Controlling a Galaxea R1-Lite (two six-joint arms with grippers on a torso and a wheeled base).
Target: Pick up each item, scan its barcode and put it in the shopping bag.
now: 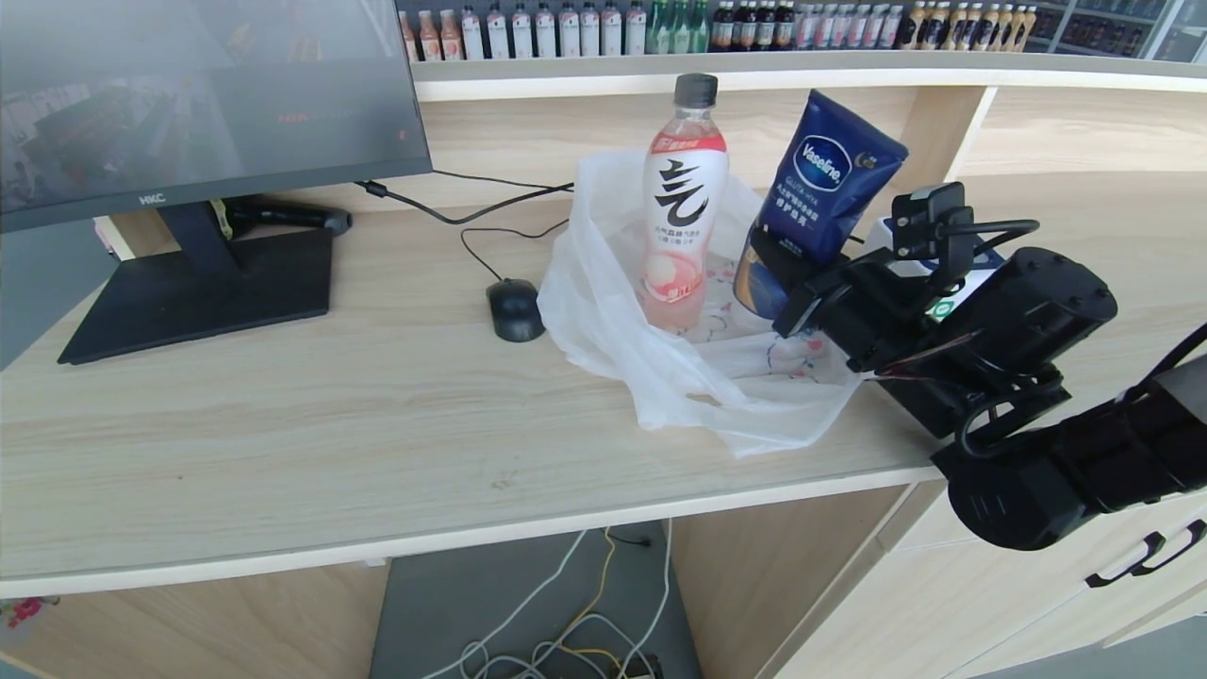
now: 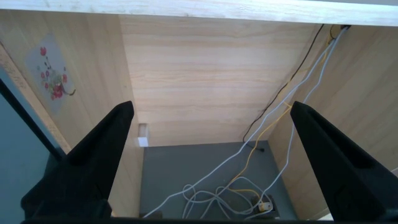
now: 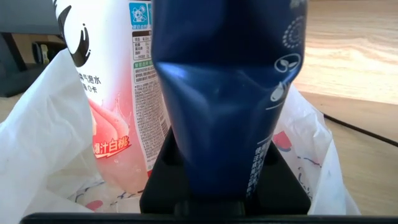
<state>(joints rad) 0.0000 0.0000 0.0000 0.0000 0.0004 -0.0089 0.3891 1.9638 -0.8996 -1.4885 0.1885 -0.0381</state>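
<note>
My right gripper (image 1: 801,306) is shut on a dark blue lotion tube (image 1: 825,203), which it holds tilted with its lower end inside the mouth of the white plastic shopping bag (image 1: 660,368). In the right wrist view the tube (image 3: 230,93) stands close up between the black fingers. A pink peach-drink bottle (image 1: 684,198) with a black cap stands upright in the bag, just left of the tube; its label (image 3: 118,93) and the bag's wall (image 3: 37,143) show in that view too. My left gripper (image 2: 211,162) hangs open below the counter, nothing between its fingers (image 2: 99,162).
A monitor (image 1: 189,94) on a black stand takes up the counter's left, with a black hand-held scanner (image 1: 283,217) behind the stand. A mouse (image 1: 515,309) lies left of the bag. A white box (image 1: 952,283) sits behind my right wrist. Loose cables (image 2: 230,186) lie under the counter.
</note>
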